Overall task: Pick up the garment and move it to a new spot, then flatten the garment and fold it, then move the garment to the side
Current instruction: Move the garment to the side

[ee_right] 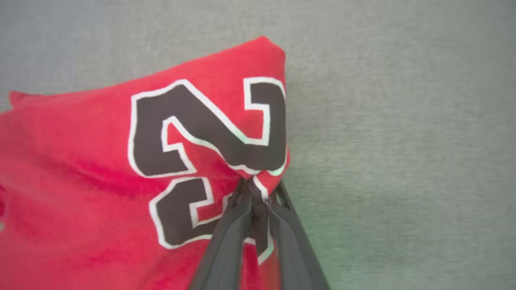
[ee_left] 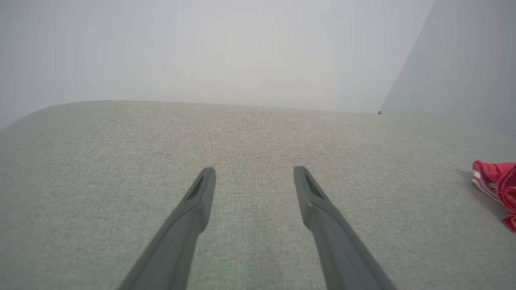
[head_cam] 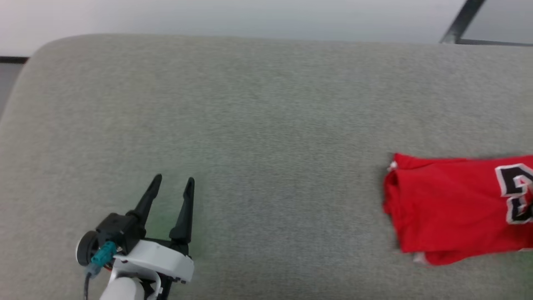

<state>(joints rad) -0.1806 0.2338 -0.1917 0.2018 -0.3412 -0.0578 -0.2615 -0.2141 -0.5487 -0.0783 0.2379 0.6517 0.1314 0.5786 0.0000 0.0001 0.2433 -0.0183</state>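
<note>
Garment (head_cam: pixel 449 208): one, on one grey cushion (head_cam: pixel 250 125); right end effector (ee_right: pixel 261 184) pinches its edge; left end effector (head_cam: pixel 174 179) spread, empty.

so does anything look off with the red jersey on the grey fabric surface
Only one thing: the red jersey with the black, white-edged number is puckered into a tight bunch where the right gripper pinches its edge beside the number, so that corner is not flat on the grey fabric surface. No tear or stain shows.

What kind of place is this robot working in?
Probably a bare indoor test room: a wide grey fabric-covered surface with a rounded corner, a plain pale wall behind it, and a folded red jersey on it.
</note>
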